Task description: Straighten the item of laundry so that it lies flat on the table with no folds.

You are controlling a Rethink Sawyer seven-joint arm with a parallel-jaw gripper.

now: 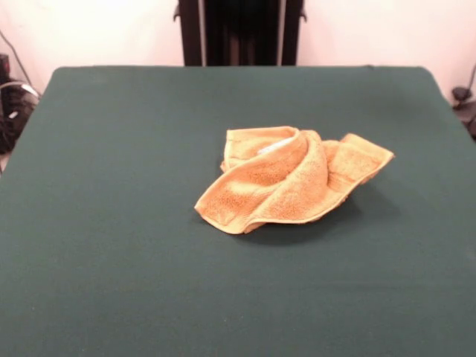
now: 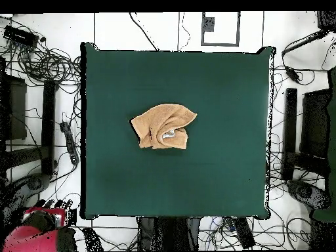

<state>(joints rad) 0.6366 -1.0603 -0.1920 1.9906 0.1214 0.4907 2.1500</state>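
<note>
The golden-orange towel (image 1: 290,181) lies crumpled near the middle of the dark green table (image 1: 111,223), folded over itself with a raised ridge through its middle and a corner sticking out to the right. A small white tag shows in the folds. In the overhead view the towel (image 2: 164,126) sits a little above the centre of the table (image 2: 223,177). No gripper shows in the front view; the red gripper with its black fingers shows off the table at the bottom left of the overhead view.
The black pedestal (image 1: 239,31) stands behind the table's far edge. Cables and equipment (image 2: 46,65) lie on the floor around the table in the overhead view. Green table surface extends on all sides of the towel.
</note>
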